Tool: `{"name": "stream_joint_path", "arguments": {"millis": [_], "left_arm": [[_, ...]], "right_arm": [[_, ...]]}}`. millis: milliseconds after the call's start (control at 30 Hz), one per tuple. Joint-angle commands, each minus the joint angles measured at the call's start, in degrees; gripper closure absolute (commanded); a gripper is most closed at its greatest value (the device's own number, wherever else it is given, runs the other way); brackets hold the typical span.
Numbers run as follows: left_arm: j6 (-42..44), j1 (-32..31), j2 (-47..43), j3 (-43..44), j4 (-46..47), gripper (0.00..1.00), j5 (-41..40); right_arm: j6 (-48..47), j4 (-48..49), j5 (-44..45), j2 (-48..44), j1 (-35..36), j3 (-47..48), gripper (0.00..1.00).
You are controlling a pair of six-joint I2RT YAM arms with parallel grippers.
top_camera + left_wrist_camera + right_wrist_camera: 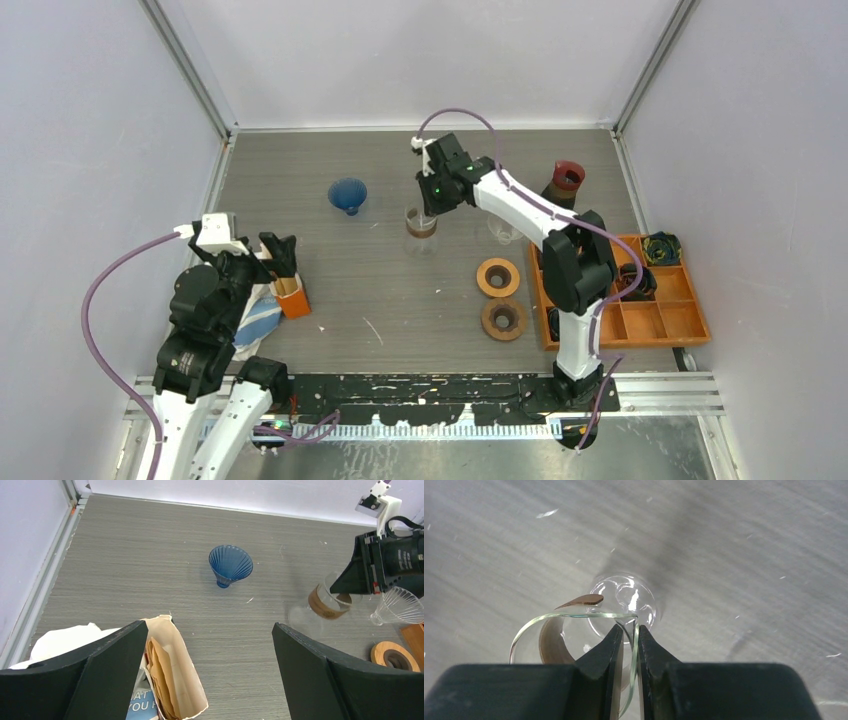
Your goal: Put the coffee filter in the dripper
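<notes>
While reaching far, right fingers [599,675] pinch carafe [621,597] rim | left arm [200,300] folded, left fingers [95,675] wide

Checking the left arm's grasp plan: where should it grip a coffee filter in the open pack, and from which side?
Probably the upper edges of the brown filters, which stand on edge in the open-topped pack. Bring the left gripper, now open, down from above, a finger on each face of a filter; the pack's walls block the sides.
</notes>
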Motion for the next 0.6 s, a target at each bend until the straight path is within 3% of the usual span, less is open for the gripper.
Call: {"name": "stream_joint_path", "arguments": {"millis": [0,567], "left_arm": [[0.76,-0.19,-0.76,0.92,2.14,0.01,0.37],[1.02,-0.12,-1.21,0.79,1.81,0.01,2.21]], "right_arm": [[-1.03,1.13,0.32,-8.21,3.72,-3.57,0.84],[-0.72,9.49,1.57,-17.35,12.03,-18.64,0.83]]}}
